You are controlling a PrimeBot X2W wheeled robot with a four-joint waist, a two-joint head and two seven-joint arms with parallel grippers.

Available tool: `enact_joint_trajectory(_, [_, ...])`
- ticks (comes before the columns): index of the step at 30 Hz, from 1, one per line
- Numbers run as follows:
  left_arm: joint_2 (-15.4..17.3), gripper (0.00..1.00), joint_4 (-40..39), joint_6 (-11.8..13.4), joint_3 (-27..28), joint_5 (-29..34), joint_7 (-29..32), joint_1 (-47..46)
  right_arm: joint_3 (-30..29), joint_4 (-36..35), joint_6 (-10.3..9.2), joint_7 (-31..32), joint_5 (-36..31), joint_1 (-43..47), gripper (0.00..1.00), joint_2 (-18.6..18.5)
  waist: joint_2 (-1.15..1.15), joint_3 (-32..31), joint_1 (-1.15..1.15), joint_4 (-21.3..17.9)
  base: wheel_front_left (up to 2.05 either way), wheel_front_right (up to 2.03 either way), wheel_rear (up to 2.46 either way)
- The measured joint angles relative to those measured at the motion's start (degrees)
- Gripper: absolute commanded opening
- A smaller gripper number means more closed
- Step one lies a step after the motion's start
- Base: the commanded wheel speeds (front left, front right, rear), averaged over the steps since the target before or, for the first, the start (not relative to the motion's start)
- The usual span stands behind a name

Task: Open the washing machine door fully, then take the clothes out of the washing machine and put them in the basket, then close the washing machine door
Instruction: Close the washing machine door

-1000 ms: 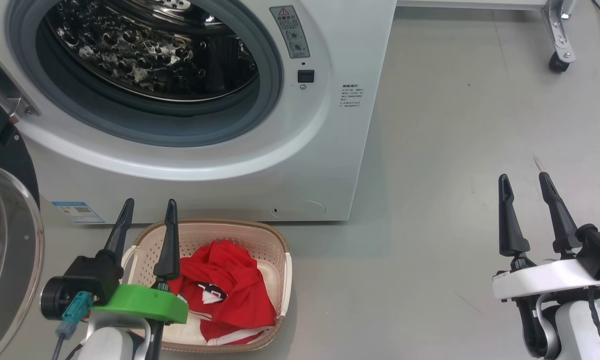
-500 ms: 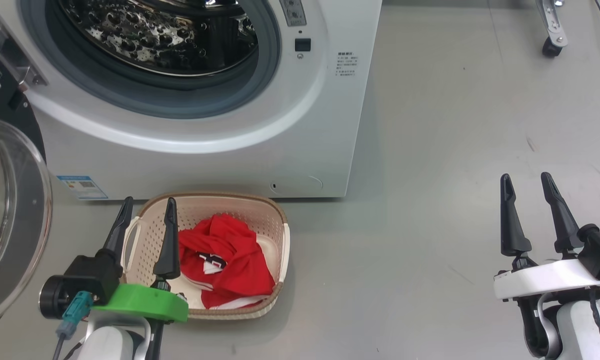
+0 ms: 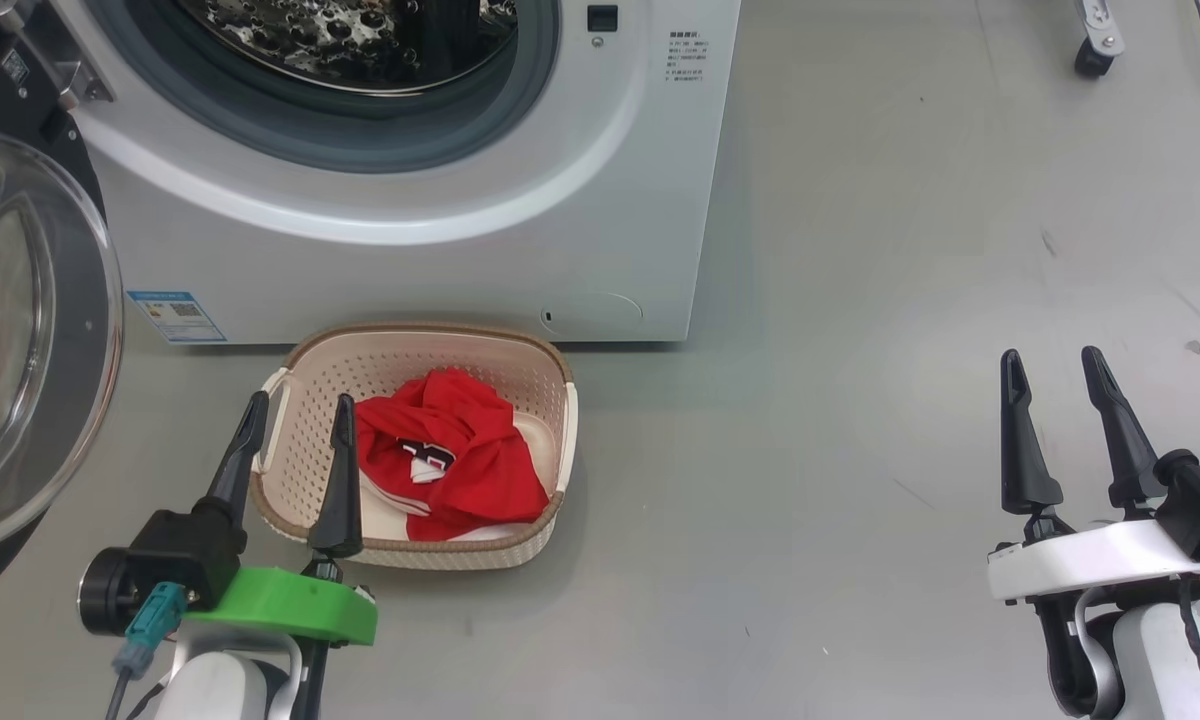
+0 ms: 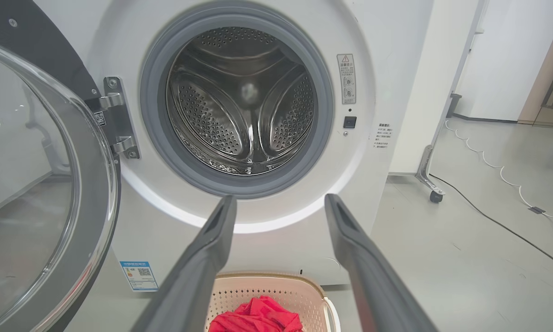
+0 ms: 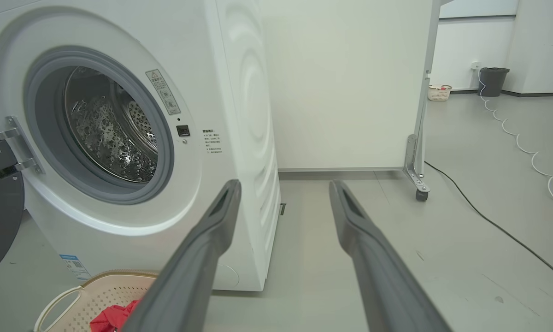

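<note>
— Clothes (image 3: 450,455) lie in the basket (image 3: 430,328), just ahead and right of the left pincer (image 3: 300,400); it and the right pincer (image 3: 1049,354) gape wide, empty.
— Door (image 3: 30,330) stands open to its left. Danger?
— Likely a pincer skidding off that slick surface, leaving it ajar.

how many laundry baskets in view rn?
2. The basket holding the clothes sits on the floor before the washing machine; a second basket stands far off by a dark bin, against the wall. Others may be hidden.
</note>
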Motion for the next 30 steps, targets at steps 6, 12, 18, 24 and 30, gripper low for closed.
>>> enact_joint_trajectory(6, [0.0,1.0,-0.2,0.0,0.0,0.1,0.0,0.0,0.1,0.0,0.0,0.0,0.0,0.0,1.0,0.0,0.0,0.1,0.0,0.0,-0.72,0.72,0.0])
enact_joint_trajectory(12, [0.0,1.0,-0.2,0.0,0.0,0.2,0.0,0.0,0.2,0.0,0.0,0.0,0.0,0.0,1.0,0.0,0.0,0.4,0.0,0.0,-0.48,0.48,0.0])
enact_joint_trajectory(18, [0.0,1.0,-0.2,0.0,0.0,0.2,0.0,0.0,0.2,0.1,0.0,0.0,0.0,0.0,1.0,0.0,0.0,0.6,0.0,0.0,-0.23,0.23,0.0])
enact_joint_trajectory(24, [0.0,1.0,-0.3,0.0,-0.1,0.2,0.0,0.0,0.3,0.2,0.0,0.0,0.0,0.0,1.0,0.0,0.0,0.6,0.0,0.1,-0.02,0.02,0.0])
enact_joint_trajectory(30, [0.0,1.0,-0.3,0.0,-0.1,0.2,0.0,0.0,0.4,0.4,0.0,0.0,0.0,0.0,1.0,0.0,0.0,0.4,0.0,0.2,0.0,0.0,0.0])
